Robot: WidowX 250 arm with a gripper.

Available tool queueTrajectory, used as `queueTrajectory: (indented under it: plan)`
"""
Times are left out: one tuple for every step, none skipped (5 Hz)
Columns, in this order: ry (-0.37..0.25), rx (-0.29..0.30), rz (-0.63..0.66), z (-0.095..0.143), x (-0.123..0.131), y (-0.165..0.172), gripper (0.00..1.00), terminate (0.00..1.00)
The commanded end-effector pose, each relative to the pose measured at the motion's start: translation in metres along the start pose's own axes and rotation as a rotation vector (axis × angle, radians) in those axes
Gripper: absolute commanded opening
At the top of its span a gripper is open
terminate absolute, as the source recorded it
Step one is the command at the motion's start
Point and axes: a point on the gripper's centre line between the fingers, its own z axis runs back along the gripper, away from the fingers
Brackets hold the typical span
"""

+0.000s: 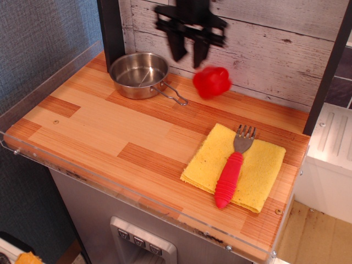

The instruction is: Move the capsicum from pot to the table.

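The gripper (187,49) hangs near the table's (121,132) back edge, jaws spread apart and holding nothing; the blurred capsicum (212,82) sits just below, outside the pot (138,75).

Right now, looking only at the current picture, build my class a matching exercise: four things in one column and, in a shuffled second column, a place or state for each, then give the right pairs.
Things:
1. capsicum
2. pot
3. fork
4. gripper

Places or states:
A. lying on the yellow cloth
B. empty, at the back left of the table
C. open, raised in front of the wall
D. out of the pot, below the gripper, right of the pot handle

Pairs: 1-D, 2-B, 3-A, 4-C
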Motion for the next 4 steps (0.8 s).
queueTrajectory:
  plan:
    - [-0.016, -0.003, -0.056, 0.003, -0.005, -0.038, 0.00, 0.00]
    - [-0.009, 0.003, -0.056, -0.001, -0.008, -0.042, 0.00, 0.00]
    - [-0.012, -0.007, 0.022, 0.002, -0.015, -0.032, 0.00, 0.00]
    - [-0.016, -0.029, 0.101, 0.009, -0.020, -0.025, 0.00, 0.00]
